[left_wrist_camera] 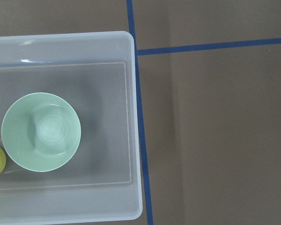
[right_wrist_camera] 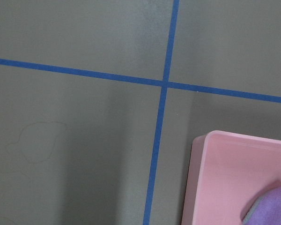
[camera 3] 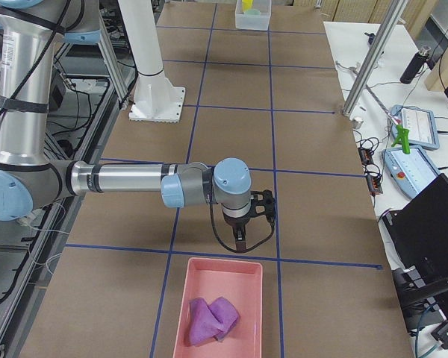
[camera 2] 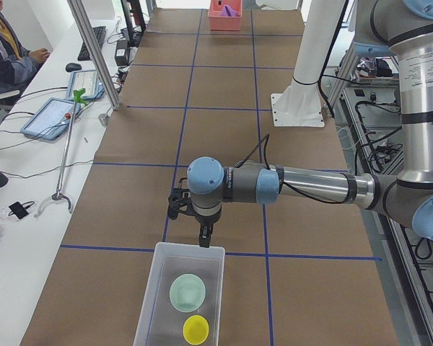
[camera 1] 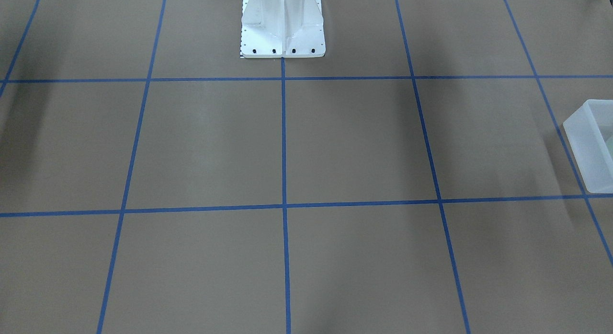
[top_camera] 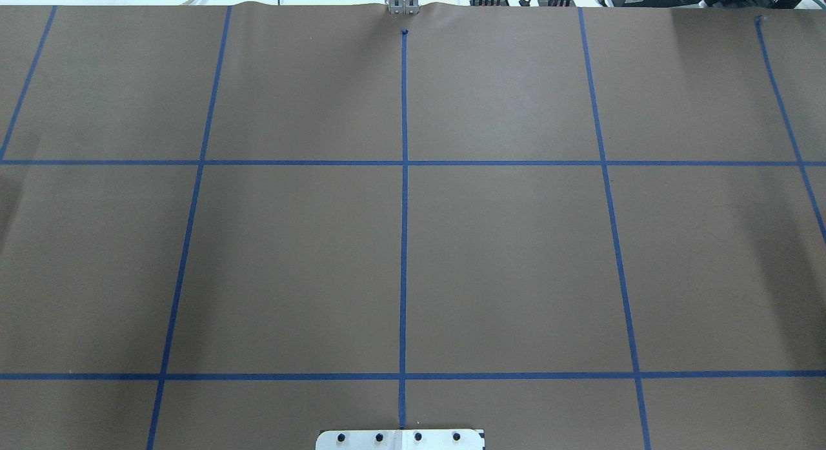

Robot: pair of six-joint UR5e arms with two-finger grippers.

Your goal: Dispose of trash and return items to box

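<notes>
Resting upright on the floor of the frosted translucent white rectangular plastic box [camera 2: 190, 248], the small pale mint-green round plastic bowl [left_wrist_camera: 40, 132] lies near the box's middle. A small yellow round bowl [camera 2: 195, 329] sits just beside it in the same box; whether the two touch cannot be told from these views. The box stands on the brown paper-covered table [top_camera: 503, 263], which is ruled into squares by blue tape lines [top_camera: 404, 243], at the end on the robot's left. The left tool [camera 2: 204, 240] points downward above the box's end wall that faces the table's middle, apart from the bowl. It shows only in a side view, so whether it is released or clenched cannot be told. At the opposite end of the table stands a pink rectangular plastic tray [camera 3: 224, 261] holding a crumpled purple cloth [camera 3: 211, 319]. The right tool [camera 3: 240, 239] hangs just short of that tray's rim, also pointing down, and its state likewise cannot be told. The white metal robot base [camera 1: 282, 32] stands at the table's edge.
</notes>
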